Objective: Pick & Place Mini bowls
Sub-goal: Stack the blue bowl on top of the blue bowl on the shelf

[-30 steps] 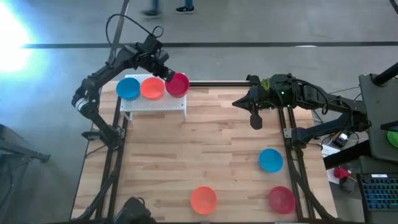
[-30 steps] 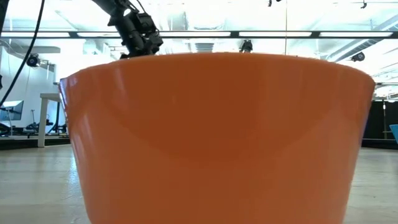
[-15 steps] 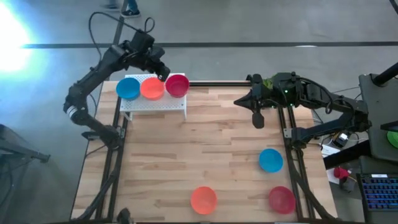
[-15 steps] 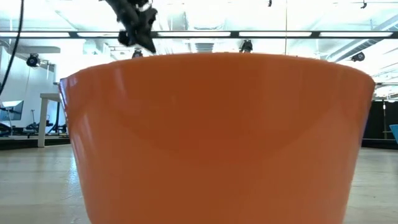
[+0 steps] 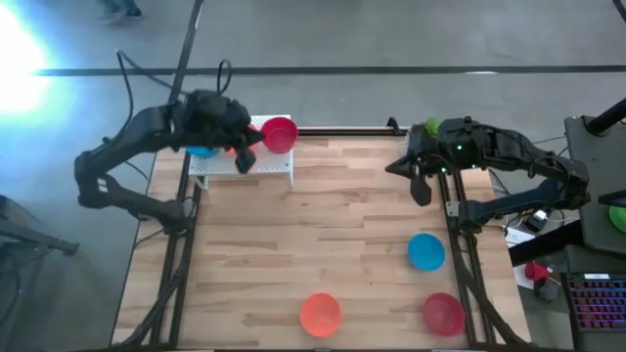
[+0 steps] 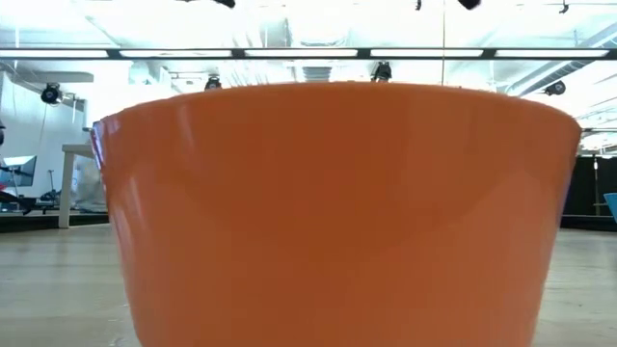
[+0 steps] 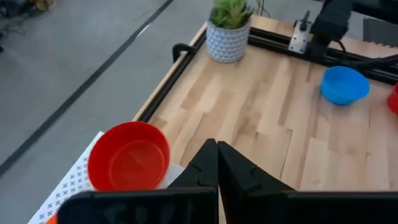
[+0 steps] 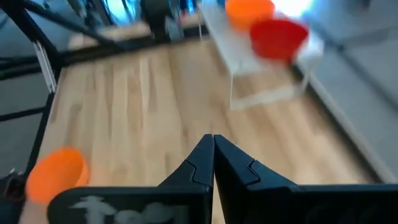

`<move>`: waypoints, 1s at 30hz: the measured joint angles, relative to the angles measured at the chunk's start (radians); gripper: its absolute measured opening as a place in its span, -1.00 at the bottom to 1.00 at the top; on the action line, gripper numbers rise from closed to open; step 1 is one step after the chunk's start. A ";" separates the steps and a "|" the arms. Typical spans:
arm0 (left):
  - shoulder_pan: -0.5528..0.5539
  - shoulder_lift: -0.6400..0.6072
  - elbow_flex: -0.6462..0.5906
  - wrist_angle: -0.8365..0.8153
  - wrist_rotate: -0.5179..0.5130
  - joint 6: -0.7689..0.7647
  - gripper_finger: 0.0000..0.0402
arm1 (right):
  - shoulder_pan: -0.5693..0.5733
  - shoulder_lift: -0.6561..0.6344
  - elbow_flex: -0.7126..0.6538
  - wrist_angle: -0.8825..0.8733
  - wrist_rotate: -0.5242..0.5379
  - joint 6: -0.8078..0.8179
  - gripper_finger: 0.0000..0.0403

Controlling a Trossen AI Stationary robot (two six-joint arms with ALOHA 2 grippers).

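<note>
On the near half of the worktop (image 5: 293, 235) lay 3 loose mini bowls: an orange bowl (image 5: 320, 314) at the front edge, a red bowl (image 5: 443, 313) toward the right front corner, and a blue bowl (image 5: 425, 251) just behind that red one. At the far-left corner a white perforated rack (image 5: 262, 164) carried another red bowl (image 5: 279, 134); beside it, bits of a blue and an orange bowl showed under the left arm.

The move, as I judge it, turned on which arm was nearer the loose bowls. The blue bowl and the front red bowl lay on the right side, nearest the right tool (image 5: 421, 190), which hung over the right edge further back, pointing toward the left. Its fingers were pressed together, holding nothing, as the right wrist view showed (image 8: 213, 163). So the blue bowl was the closest pick, nearer the front edge than that tool.

The left tool (image 5: 245, 159) hovered over the rack, fingers closed and empty in its wrist view (image 7: 217, 165), well apart from all 3 loose bowls.

In the low view the orange bowl filled nearly everything.
</note>
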 joint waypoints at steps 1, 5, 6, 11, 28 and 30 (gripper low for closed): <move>-0.032 -0.009 -0.006 0.000 -0.029 -0.011 -1.00 | 0.001 0.000 0.000 -0.041 -0.003 0.031 -0.96; -0.146 -0.042 -0.034 -0.002 -0.131 -0.044 -1.00 | 0.025 0.012 -0.001 -0.207 -0.040 0.195 -0.96; -0.170 -0.047 -0.040 -0.003 -0.150 -0.046 -1.00 | 0.039 0.017 -0.003 -0.243 -0.055 0.238 -0.96; -0.262 -0.066 -0.064 -0.002 -0.176 -0.051 -1.00 | 0.150 0.056 -0.018 -0.384 -0.119 0.465 -0.96; -0.384 -0.155 -0.109 0.014 -0.176 -0.032 -1.00 | 0.435 0.189 -0.153 -0.431 -0.143 1.042 -0.96; -0.384 -0.164 -0.109 0.014 -0.176 -0.032 -1.00 | 0.435 0.205 -0.161 -0.417 -0.157 1.044 -0.96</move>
